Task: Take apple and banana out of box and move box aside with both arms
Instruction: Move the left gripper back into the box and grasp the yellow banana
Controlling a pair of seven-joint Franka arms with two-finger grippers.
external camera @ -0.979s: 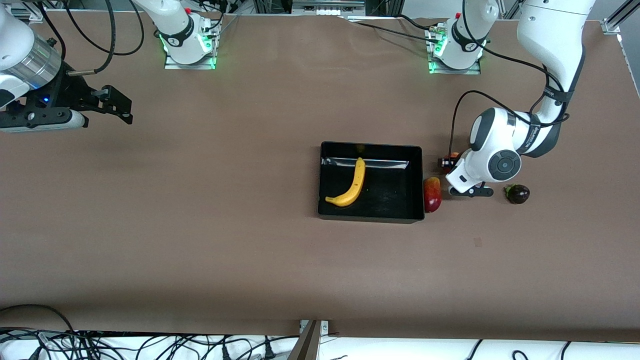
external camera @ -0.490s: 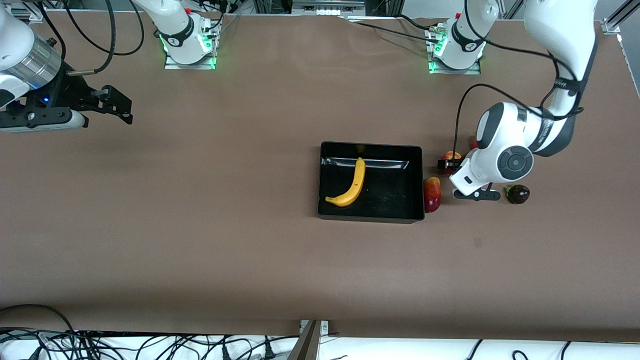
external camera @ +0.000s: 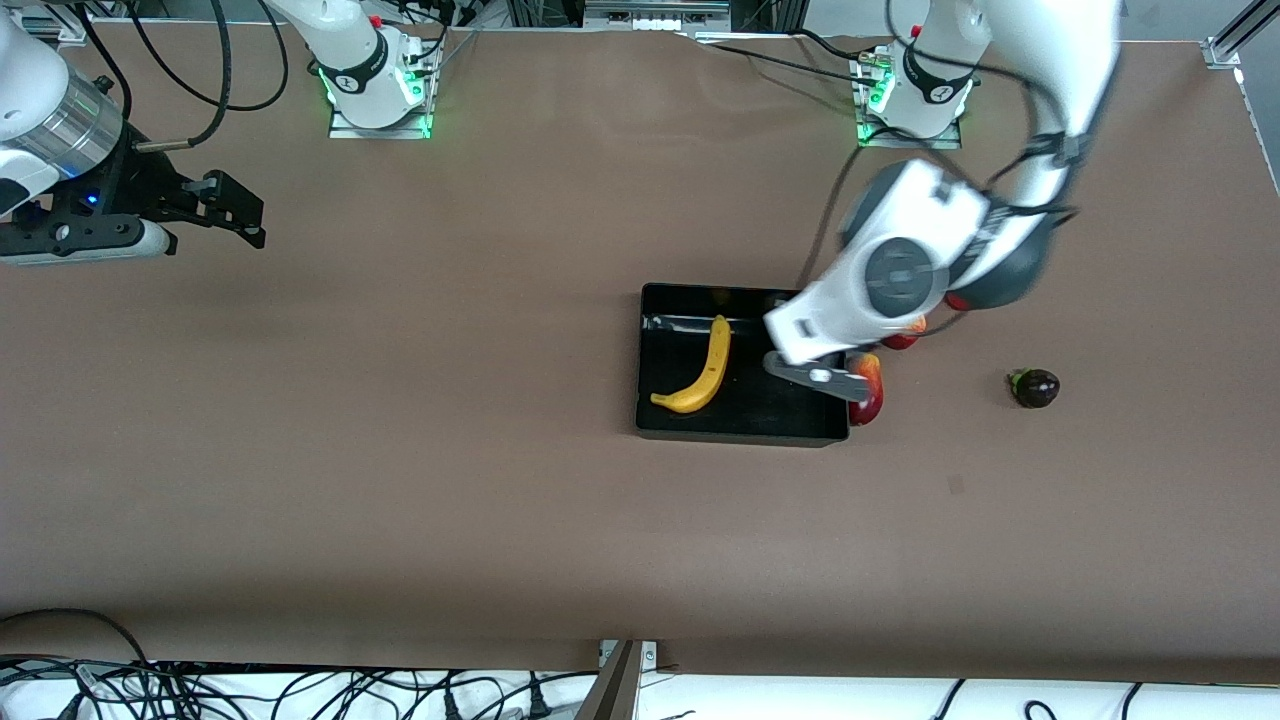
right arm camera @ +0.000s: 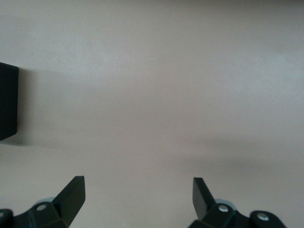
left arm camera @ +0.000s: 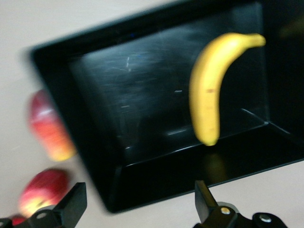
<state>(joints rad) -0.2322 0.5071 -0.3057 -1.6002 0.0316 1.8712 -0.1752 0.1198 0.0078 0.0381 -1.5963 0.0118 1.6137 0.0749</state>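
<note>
The black tray (external camera: 740, 432) lies mid-table with the yellow banana (external camera: 703, 370) in it. Both show in the left wrist view, tray (left arm camera: 95, 156) and banana (left arm camera: 209, 90). The small red apple (external camera: 905, 337) sits on the table beside the tray toward the left arm's end, partly hidden by the left arm (external camera: 890, 275); it also shows in the left wrist view (left arm camera: 42, 190). My left gripper (left arm camera: 140, 194) is open and empty over the tray's corner farthest from the front camera. My right gripper (external camera: 240, 212) is open and empty, waiting over bare table at the right arm's end (right arm camera: 137, 187).
An elongated red-and-yellow fruit (external camera: 866, 392) lies against the tray's wall toward the left arm's end, also in the left wrist view (left arm camera: 50, 128). A dark purple fruit (external camera: 1035, 387) lies farther toward that end. The arm bases stand along the table's edge farthest from the front camera.
My left arm has swung from beside the apple toward the tray and now hangs over its corner. The fruits, the tray and my right arm have not moved.
</note>
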